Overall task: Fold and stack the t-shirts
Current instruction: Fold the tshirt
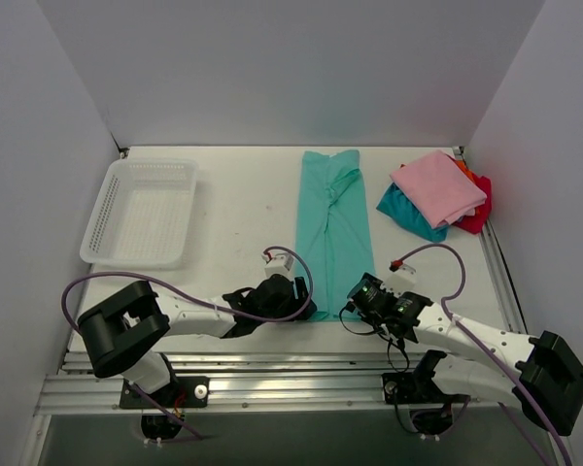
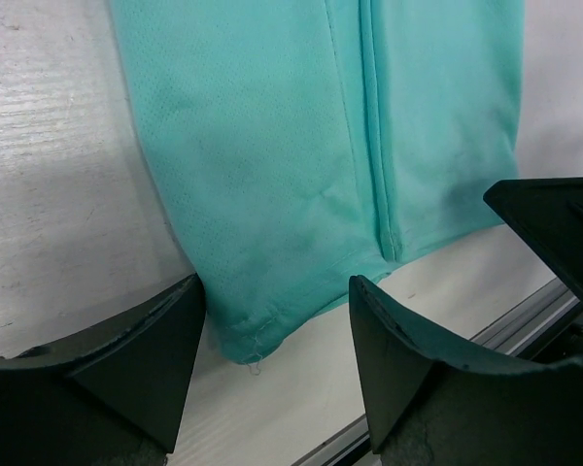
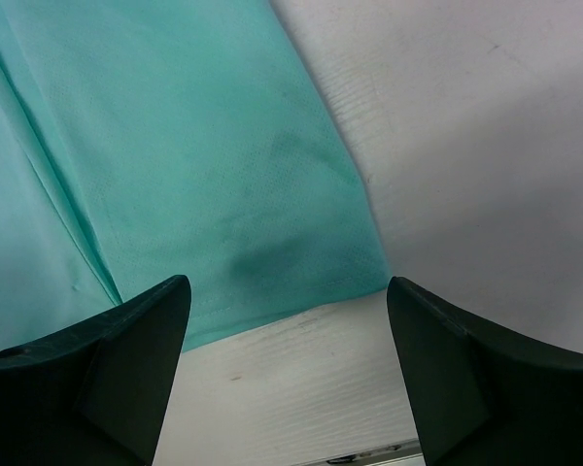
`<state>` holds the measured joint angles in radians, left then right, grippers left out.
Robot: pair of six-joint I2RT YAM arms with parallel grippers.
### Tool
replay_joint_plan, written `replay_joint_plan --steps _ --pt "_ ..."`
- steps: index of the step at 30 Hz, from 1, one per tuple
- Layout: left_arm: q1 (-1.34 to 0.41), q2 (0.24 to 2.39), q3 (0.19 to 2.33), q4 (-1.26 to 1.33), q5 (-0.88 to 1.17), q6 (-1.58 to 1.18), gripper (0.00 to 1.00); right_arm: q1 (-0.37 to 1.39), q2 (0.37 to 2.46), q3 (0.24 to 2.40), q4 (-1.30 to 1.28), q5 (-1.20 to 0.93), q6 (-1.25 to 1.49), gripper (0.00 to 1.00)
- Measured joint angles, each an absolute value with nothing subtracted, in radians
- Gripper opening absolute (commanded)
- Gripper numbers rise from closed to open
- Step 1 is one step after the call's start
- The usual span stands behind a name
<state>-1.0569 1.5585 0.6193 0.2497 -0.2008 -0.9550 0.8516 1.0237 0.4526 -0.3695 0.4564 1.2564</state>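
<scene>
The teal-green t-shirt (image 1: 332,228) lies in the middle of the bench (image 1: 243,204) as one long narrow strip, its sides turned in. It runs from the far side toward the arms. The collar end is far and the hem end is near, just before the bench's front edge. I judge that the lengthwise folds are done and the crosswise fold is next. This would explain why the hem is put where both arms reach it easily.

The left end effector (image 2: 272,286) is low at the left hem corner. Its jaws are apart, and the corner of the cloth sits in the gap between them, but they do not press it. The right end effector (image 3: 287,282) is at the right hem corner with its jaws spread wide. That corner lies between the two fingers, a little ahead of them, and nothing is held. With one corner for each arm, the hem could be lifted level and carried toward the collar without twisting.

The pile of folded t-shirts (image 1: 432,199) is at the far right, well apart, with the pink t-shirt (image 1: 437,186) on top. It likely waits there for this shirt. The white mesh basket (image 1: 141,209) stands at the far left, out of the way.
</scene>
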Motion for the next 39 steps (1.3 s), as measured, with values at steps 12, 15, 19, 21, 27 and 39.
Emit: replay_joint_plan --steps 12,15,19,21,27,39 --pt "-1.053 1.538 0.593 0.259 -0.208 -0.962 0.64 0.850 1.106 0.466 -0.365 0.453 1.218 0.83" --pt "-1.031 1.523 0.569 0.268 -0.201 -0.962 0.61 0.847 1.155 0.486 -0.361 0.458 1.215 0.84" --pt "-0.953 1.516 0.528 0.334 -0.159 -0.956 0.61 0.788 1.065 0.462 -0.329 0.427 1.193 0.83" --pt "-0.923 1.516 0.511 0.368 -0.138 -0.947 0.61 0.717 0.977 0.439 -0.321 0.399 1.168 0.81" --pt "-0.876 1.531 0.481 0.458 -0.063 -0.924 0.61 0.517 0.927 0.417 -0.311 0.289 1.097 0.77" --pt "-0.855 1.571 0.466 0.558 0.009 -0.920 0.61 0.517 1.030 0.421 -0.322 0.157 1.066 0.52"
